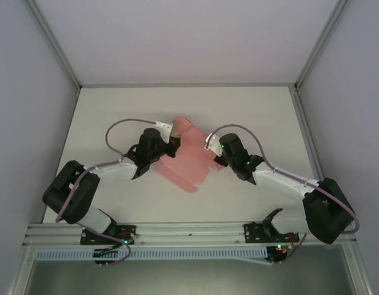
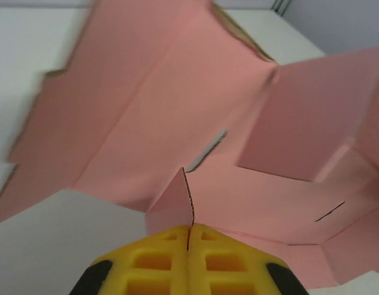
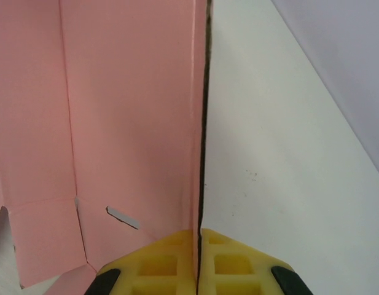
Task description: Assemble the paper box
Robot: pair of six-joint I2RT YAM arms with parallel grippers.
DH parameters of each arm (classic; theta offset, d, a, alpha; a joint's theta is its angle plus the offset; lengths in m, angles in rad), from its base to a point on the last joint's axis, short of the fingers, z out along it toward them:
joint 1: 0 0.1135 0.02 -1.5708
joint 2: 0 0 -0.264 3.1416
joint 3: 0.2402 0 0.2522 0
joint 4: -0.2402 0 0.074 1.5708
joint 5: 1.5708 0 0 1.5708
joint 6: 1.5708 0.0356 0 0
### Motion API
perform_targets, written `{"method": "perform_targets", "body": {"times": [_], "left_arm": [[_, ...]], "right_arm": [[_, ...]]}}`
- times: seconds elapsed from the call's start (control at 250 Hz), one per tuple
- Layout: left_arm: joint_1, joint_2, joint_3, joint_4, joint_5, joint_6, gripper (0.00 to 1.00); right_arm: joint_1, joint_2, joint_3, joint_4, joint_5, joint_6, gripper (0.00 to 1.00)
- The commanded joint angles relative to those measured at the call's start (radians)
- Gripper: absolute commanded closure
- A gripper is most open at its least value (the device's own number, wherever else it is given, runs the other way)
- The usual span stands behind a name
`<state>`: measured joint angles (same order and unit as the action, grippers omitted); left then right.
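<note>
The paper box (image 1: 188, 161) is a pink die-cut card sheet, partly folded, lying mid-table between both arms. My left gripper (image 1: 172, 145) is at its left edge, shut on a small upright flap (image 2: 177, 206) that stands between the yellow fingers (image 2: 158, 261). Beyond it, panels and creases of the paper box (image 2: 177, 104) rise and spread. My right gripper (image 1: 214, 153) is at the sheet's right side, shut on the edge of a panel (image 3: 134, 123); the card's thin edge runs straight up from between the yellow fingers (image 3: 232, 264).
White table (image 1: 263, 123) lies open to the right of the sheet and behind it. Grey enclosure walls and metal frame posts (image 1: 309, 61) bound the table. Purple cables loop above each wrist.
</note>
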<state>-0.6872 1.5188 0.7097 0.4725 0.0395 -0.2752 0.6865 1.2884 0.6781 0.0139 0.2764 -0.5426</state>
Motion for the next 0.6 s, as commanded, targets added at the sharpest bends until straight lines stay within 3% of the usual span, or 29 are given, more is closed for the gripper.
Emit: {"method": "perform_targets", "body": {"times": [0.0,0.228,0.355,0.491,0.563,0.595], "left_arm": [[-0.100,0.032,0.058,-0.083,-0.202,0.151,1.00],[-0.210,0.112,0.116,-0.102,-0.294,0.197,1.00],[-0.210,0.119,0.101,-0.113,-0.333,0.151,1.00],[-0.209,0.104,0.073,-0.127,-0.320,0.099,0.87],[-0.199,0.087,0.059,-0.142,-0.317,0.064,0.76],[-0.195,0.079,0.051,-0.147,-0.305,0.055,0.66]], "right_arm": [[0.028,0.023,0.042,0.012,-0.023,-0.024,1.00],[0.043,0.058,0.040,0.031,0.015,-0.095,1.00],[0.044,0.053,0.032,0.039,0.026,-0.123,1.00],[0.053,0.043,0.020,0.057,0.075,-0.171,1.00],[0.060,0.050,0.020,0.056,0.107,-0.206,1.00],[0.060,0.055,0.023,0.054,0.121,-0.222,1.00]]}}
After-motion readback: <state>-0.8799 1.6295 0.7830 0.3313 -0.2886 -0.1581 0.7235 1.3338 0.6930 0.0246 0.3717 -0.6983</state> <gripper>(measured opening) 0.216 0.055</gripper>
